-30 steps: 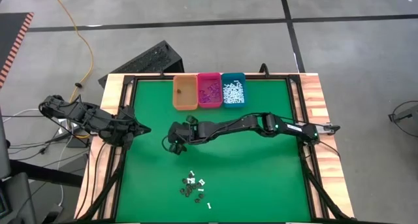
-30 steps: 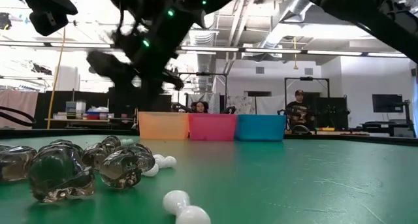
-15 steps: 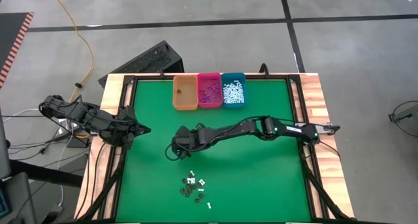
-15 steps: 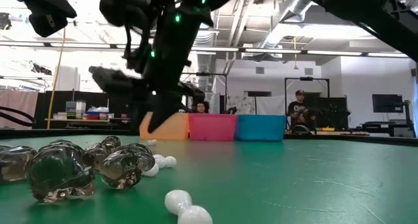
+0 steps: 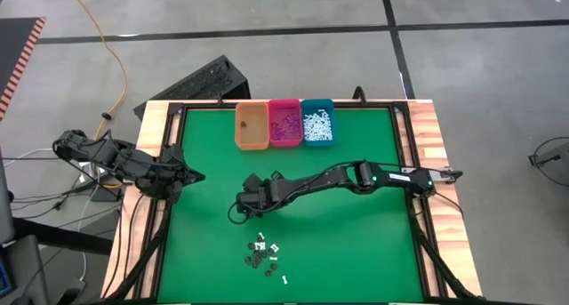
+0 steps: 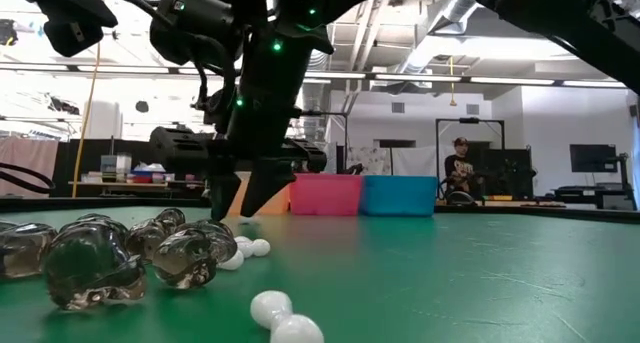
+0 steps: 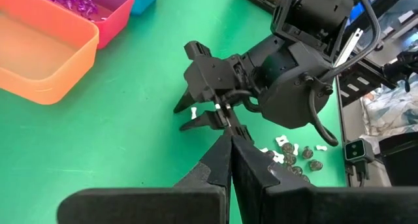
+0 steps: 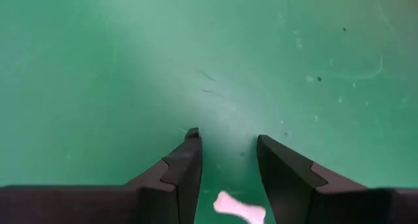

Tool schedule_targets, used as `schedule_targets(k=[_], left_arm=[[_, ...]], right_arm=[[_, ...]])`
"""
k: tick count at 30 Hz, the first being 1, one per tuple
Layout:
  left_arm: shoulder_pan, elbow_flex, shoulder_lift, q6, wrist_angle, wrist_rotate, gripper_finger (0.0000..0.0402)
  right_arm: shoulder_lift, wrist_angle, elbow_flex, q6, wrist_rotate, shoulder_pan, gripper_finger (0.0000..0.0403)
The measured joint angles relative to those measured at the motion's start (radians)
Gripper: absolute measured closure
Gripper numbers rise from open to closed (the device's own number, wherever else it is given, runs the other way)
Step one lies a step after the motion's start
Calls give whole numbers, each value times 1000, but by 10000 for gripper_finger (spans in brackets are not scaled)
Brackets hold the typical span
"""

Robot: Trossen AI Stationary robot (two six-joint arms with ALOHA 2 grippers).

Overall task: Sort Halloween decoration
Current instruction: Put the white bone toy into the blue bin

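Observation:
My right gripper [image 5: 238,209] is open, fingers pointing down at the green table [image 5: 356,234], just on the far side of the pile of Halloween decoration [image 5: 265,254]. One white bone-shaped piece [image 8: 239,208] lies on the table between its two fingers, touching neither. The pile holds white sticks and dark bits; in the low view the dark bits [image 6: 100,253] and a white stick [image 6: 277,319] lie close by, with my right gripper [image 6: 240,205] beyond them. My left gripper [image 5: 188,175] is shut and empty at the table's left edge.
Three bins stand side by side at the table's far edge: orange [image 5: 252,127], pink [image 5: 285,123] with purple bits, teal [image 5: 317,123] with white pieces. Bare green table lies between the bins and the pile. People sit in the room behind the table [image 6: 460,168].
My right gripper has gone down and a little toward the table's near edge, toward the pile, and has tipped its fingers down onto the table. The pile has stayed where it was.

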Motion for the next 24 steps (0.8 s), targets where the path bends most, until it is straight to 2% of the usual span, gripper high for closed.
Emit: schedule_targets(k=[4, 7, 9, 12, 14, 18, 22, 24], left_arm=[[0, 0, 0, 0, 0, 0, 401], [0, 0, 0, 0, 0, 0, 401], [0, 0, 0, 0, 0, 0, 401], [0, 0, 0, 0, -7, 0, 401], [0, 0, 0, 0, -14, -1, 401], [0, 0, 0, 0, -15, -8, 401], [0, 0, 0, 12, -18, -7, 402], [0, 0, 0, 12, -26, -5, 401]], right_arm=[[-15, -4, -3, -97, 8, 4, 227], [-48, -35, -10, -182, 68, 26, 227], [-81, -54, -11, -302, 104, 47, 227], [-158, -78, -6, -551, 96, 74, 227], [-199, -79, -6, -719, 2, 80, 227], [-229, -42, -8, -873, -266, 50, 227], [-244, -31, -32, -920, -365, -11, 229], [-265, -3, -96, -934, -428, -39, 234]])
